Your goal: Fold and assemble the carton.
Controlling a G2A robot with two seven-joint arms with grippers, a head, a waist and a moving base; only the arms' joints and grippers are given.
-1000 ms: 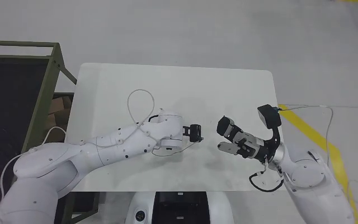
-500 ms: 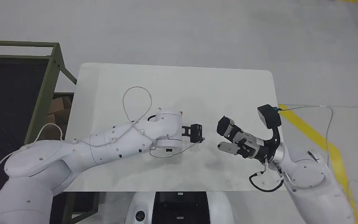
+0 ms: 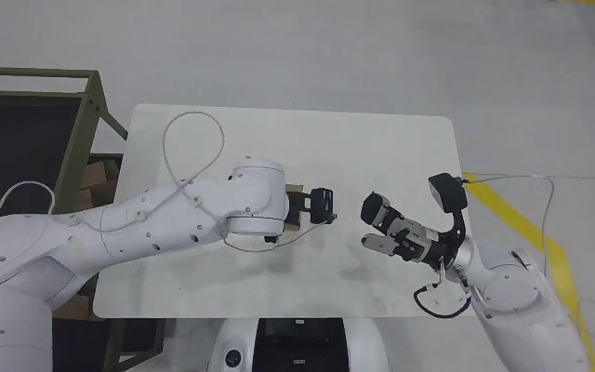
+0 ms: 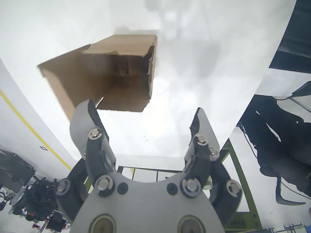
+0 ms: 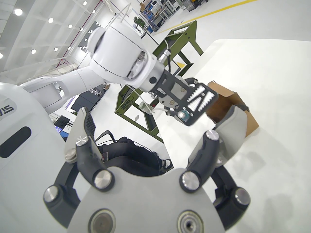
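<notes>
Left wrist view shows the left gripper [image 4: 143, 107] spread empty close by the half-folded carton [image 4: 104, 73] on the table [image 3: 390, 149], right gripper [image 3: 372, 226] likewise released farther right; an off-centre pinch could crush a flap or shove it away.

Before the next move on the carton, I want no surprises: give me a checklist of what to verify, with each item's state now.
1. Left gripper open: ok.
2. Right gripper open and empty: ok.
3. Carton resting on the table, not gripped: ok.
4. Carton flaps fully folded: cannot tell; a dark gap with a ragged edge shows on one side.
5. Left gripper's fingers clear of the carton: cannot tell; one overlaps its corner in the left wrist view.
6. Space between the two grippers: ok, they hang apart.
</notes>
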